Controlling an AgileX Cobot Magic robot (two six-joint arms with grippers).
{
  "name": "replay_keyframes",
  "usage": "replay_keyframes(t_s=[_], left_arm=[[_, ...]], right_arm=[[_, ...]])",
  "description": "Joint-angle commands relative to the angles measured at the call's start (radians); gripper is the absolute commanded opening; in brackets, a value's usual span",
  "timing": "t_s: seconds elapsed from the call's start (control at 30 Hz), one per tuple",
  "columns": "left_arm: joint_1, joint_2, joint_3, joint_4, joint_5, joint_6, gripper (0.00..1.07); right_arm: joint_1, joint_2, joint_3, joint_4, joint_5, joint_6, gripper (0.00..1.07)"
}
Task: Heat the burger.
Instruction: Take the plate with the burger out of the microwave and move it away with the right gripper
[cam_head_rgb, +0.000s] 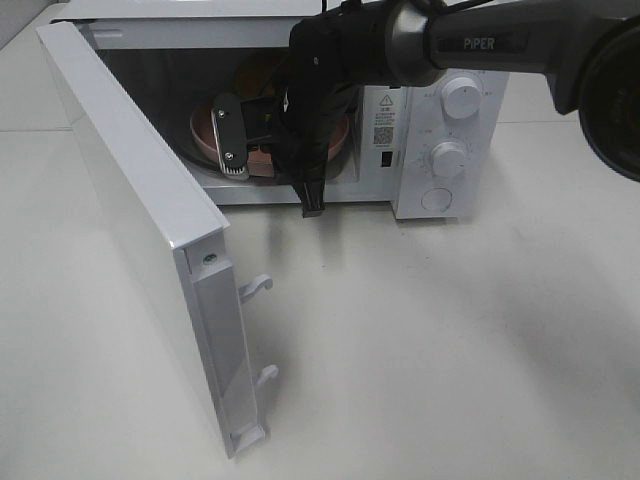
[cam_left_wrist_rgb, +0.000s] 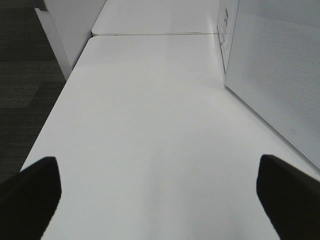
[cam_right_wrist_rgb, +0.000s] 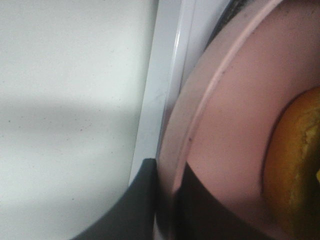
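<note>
- Right gripper (cam_right_wrist_rgb: 167, 200) is pinched narrow on the rim of the pink plate (cam_right_wrist_rgb: 225, 125); in the right wrist view one dark finger sits on each side of the plate's edge, low in the frame.
- From the high camera, that arm reaches in from the upper right of the frame, and its black wrist hangs in front of the open microwave (cam_head_rgb: 440, 120) cavity, upper middle.
- Burger (cam_right_wrist_rgb: 295, 165) lies on the plate, seen only as an orange-gold bun edge at the right border of the wrist picture; the high view hides it behind the arm.
- Plate sits inside the cavity, its rim close to the white sill.
- Microwave door (cam_head_rgb: 150, 230) stands swung wide, running from upper left down toward lower middle.
- Left gripper (cam_left_wrist_rgb: 160, 190) is spread wide with nothing between its dark fingers, above the bare white table (cam_left_wrist_rgb: 150, 125), with the microwave's side at right.
</note>
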Motion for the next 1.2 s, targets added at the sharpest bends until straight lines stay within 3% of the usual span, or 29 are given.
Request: replay_keyframes(t_s=[0.03,1.2], left_arm=[[0.003,-0.017,0.003,0.002,-0.007,0.0,1.0],[0.003,-0.017,0.003,0.002,-0.007,0.0,1.0]], right_arm=[[0.0,-0.033,0.013,0.019,0.021,-0.021,0.0],[0.001,-0.319,0.384,0.012,-0.191,-0.098,0.0]])
